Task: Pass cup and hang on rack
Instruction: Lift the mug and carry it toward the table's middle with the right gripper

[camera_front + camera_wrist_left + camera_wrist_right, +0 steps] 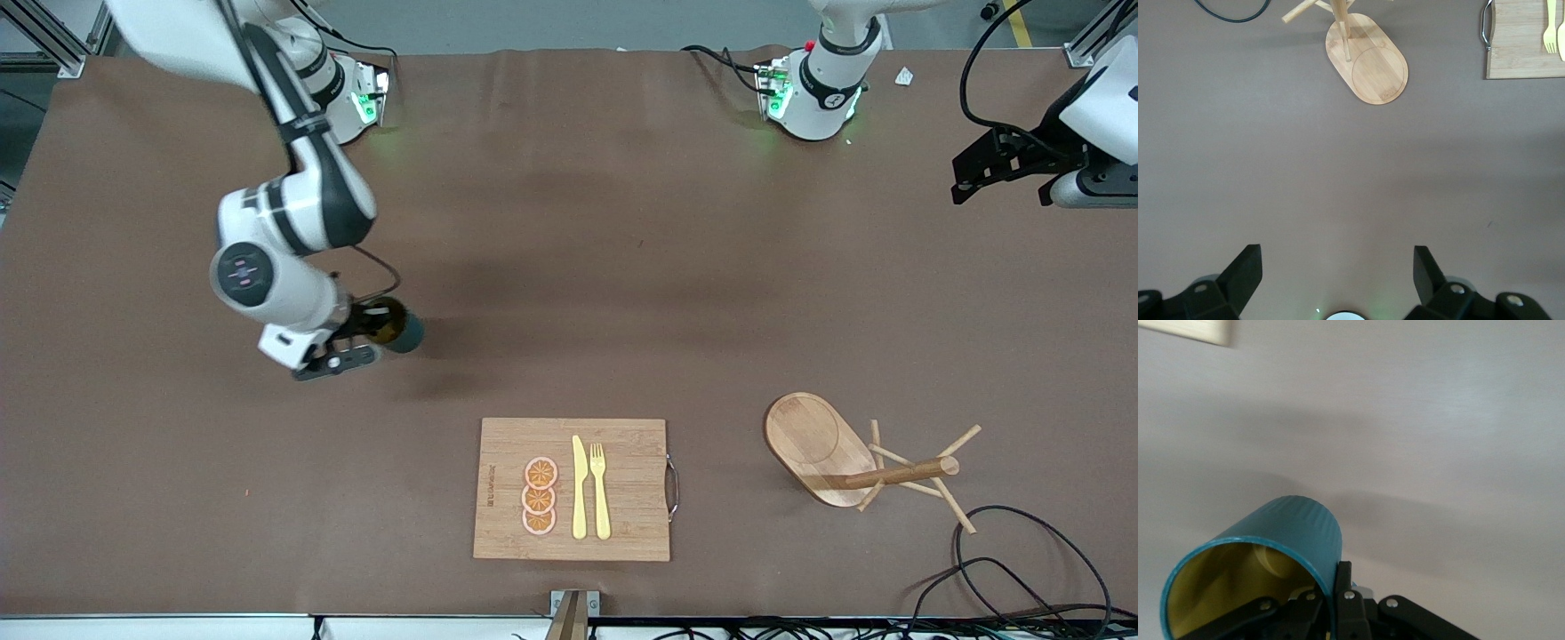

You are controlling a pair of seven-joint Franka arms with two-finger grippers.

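Right wrist view shows the right gripper (1331, 603) clamping the cup (1265, 567) rim, seemingly airborne; left gripper (1338, 273) gapes.

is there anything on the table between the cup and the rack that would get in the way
Nothing visible blocks it. The right gripper is shut on the cup's rim at the right arm's end. The rack stands toward the left arm's end, with bare table between. The cutting board lies nearer the front camera, flat and low. The left gripper waits open.
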